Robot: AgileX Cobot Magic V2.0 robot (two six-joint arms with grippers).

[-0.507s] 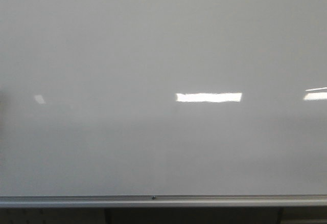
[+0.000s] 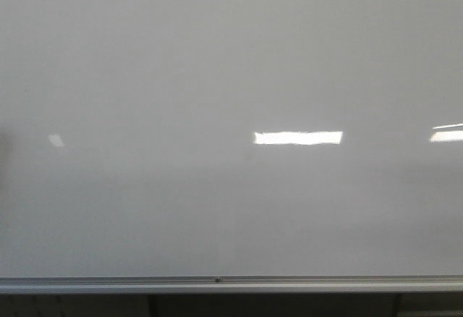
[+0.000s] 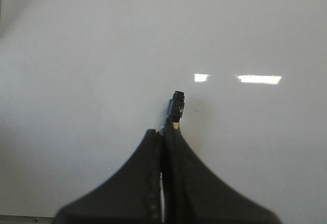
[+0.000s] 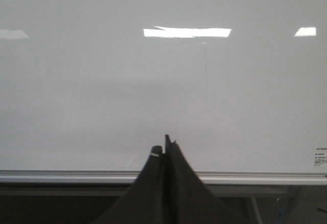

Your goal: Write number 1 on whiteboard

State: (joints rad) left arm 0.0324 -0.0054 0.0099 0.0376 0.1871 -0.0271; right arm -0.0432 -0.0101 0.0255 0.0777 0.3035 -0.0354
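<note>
While the whiteboard [image 2: 217, 78] fills the front view bare – only bright reflections [image 2: 297, 137] – the left tool [image 3: 163, 132] pinches a black marker [image 3: 176, 108] before it; the right tool [image 4: 164, 150] sits closed, holding nothing, above the silver rail [image 4: 76, 177].

From the front view I can't see either arm, and the whiteboard [image 2: 217, 78] runs off the top, left and right edges, so I get no sense of its full extent. I can't make out any stroke on it there. In the left wrist view my left gripper [image 3: 162, 132] hides most of the black marker [image 3: 175, 108]; only its end pokes out past the fingertips, and I can't tell whether it touches the board. Near it sits a tiny dark fleck [image 3: 195, 112], too small to identify. In the right wrist view a faint thin line [image 4: 206, 59] is barely readable, and the small label [image 4: 320, 157] at the edge is cut off and illegible.
</note>
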